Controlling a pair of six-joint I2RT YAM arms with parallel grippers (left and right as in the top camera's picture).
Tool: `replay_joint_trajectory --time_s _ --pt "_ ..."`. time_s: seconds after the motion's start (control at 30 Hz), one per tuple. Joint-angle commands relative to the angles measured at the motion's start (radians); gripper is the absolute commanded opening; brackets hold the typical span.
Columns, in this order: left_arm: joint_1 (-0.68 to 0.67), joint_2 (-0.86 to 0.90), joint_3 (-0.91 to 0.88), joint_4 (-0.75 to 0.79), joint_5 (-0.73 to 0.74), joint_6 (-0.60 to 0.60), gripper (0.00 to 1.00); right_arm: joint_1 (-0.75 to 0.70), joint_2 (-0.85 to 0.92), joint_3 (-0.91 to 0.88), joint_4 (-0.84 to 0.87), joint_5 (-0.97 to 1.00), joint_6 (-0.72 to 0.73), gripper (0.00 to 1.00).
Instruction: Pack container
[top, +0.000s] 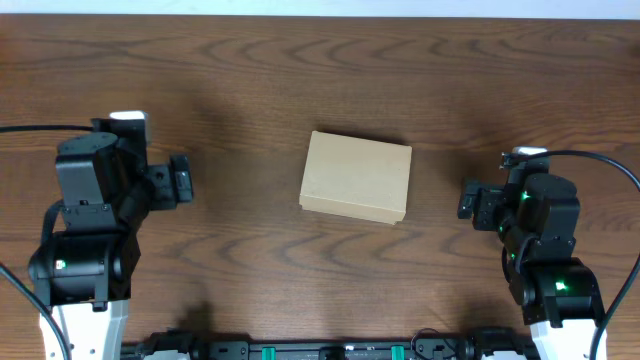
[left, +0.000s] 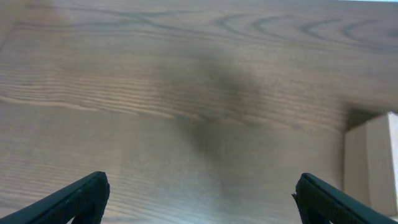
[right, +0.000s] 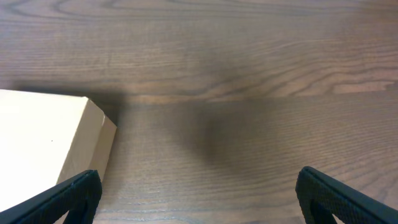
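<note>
The cardboard box (top: 356, 177) sits flat on the wooden table (top: 300, 60), about midway between the far and near edges and a little right of centre. Its lid is down, and its sides are turned slightly off the line of the table edges. The left gripper (top: 183, 180) hangs over the left half of the table and points toward the far edge but stands well apart from the box. Its jaws are spread wide with nothing between them; its wrist camera shows only bare wood between the two dark fingers (left: 87, 196), with a corner of the box at the right side of the view. The right gripper (top: 468, 200) is over the right half, nearer to the box than the left one, with a strip of table showing between them. Its jaws are also wide apart and hold nothing; in its wrist camera one finger (right: 74, 196) appears just beside the box's near corner.
</note>
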Motion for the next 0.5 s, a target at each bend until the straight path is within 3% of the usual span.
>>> replay_joint_trajectory --time_s 0.0,0.2,0.37,0.47 --pt "0.006 0.034 -0.014 -0.002 -0.040 -0.014 0.96 0.001 -0.005 -0.007 0.007 0.017 -0.002 0.99" --pt "0.006 0.040 -0.076 0.079 0.063 0.104 0.95 0.002 -0.005 -0.008 0.032 0.017 -0.030 0.95" --pt "0.005 -0.039 -0.258 0.317 0.312 0.155 0.96 0.003 -0.005 -0.008 0.028 0.016 -0.036 0.92" --pt "0.005 -0.093 -0.351 0.381 0.394 0.155 0.95 0.003 -0.011 -0.009 0.023 0.017 -0.037 0.91"
